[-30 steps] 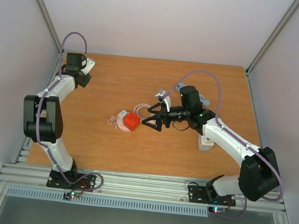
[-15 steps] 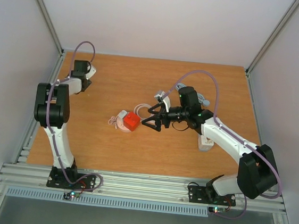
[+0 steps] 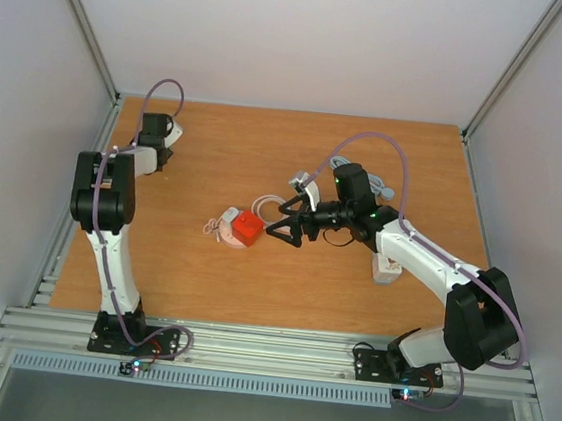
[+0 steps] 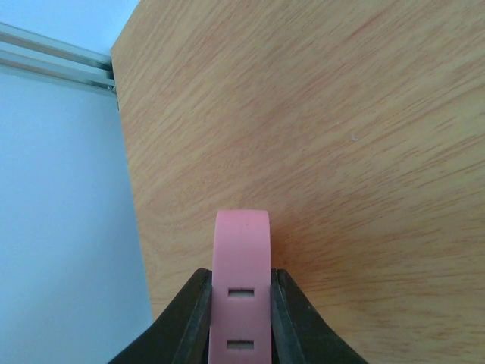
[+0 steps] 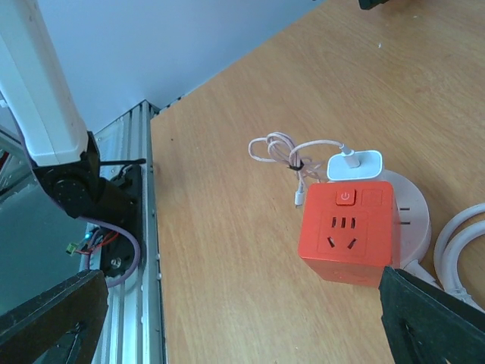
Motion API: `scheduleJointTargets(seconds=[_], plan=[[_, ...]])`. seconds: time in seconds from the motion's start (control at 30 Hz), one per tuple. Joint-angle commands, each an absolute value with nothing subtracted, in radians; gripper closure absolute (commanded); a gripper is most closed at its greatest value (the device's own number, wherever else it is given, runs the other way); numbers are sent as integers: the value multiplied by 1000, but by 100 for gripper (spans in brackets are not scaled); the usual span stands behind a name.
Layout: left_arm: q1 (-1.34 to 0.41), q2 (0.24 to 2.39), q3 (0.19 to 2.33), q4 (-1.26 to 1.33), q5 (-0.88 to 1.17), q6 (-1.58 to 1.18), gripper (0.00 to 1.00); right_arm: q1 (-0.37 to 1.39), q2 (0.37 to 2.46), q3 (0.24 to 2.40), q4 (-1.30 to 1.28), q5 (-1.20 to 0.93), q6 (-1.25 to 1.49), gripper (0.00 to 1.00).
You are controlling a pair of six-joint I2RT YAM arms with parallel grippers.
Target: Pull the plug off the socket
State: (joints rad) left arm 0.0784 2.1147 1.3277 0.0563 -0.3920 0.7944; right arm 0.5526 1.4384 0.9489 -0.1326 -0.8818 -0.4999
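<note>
1. Plugged into the round socket base on the wooden table: red socket cube, landmark for the entries below
2. White plug: touching the cube, apparently seated in the same round base; thin cable coiled just beyond
3. Right gripper: just beside the cube's opposite face, jaws wide apart, empty; the nearer arm, with the cube between it and the plug
4. Left gripper: well apart from the cube, clamped on a pink slotted strip
5. Judged: the pull line runs up, off the round base
</note>
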Motion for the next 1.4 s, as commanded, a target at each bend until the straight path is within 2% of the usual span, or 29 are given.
scheduleJointTargets(seconds=[0.0,0.1,0.27,0.4,0.5,0.77,1.0,1.37], plan=[[81,2122,1326,80,-366,787,78,549,1445,949,-135,-878,-515,1],[81,2098,1319,56,-346,767,69,549,1443,945,-127,-881,-515,2],[81,2032,1302,-28,-290,726,42,549,1445,945,-111,-870,-493,1],[81,1947,1294,-104,-224,698,26,549,1432,931,-75,-823,-466,2],[81,1856,1283,-170,-138,663,17,550,1429,929,-56,-795,-446,1],[81,1648,1246,-355,136,601,1,600,1469,950,-50,-666,-436,2],[81,1536,1198,-449,356,602,0,699,1548,1006,-82,-533,-467,2],[81,1428,1102,-508,545,566,0,799,1714,1126,-132,-383,-515,2]])
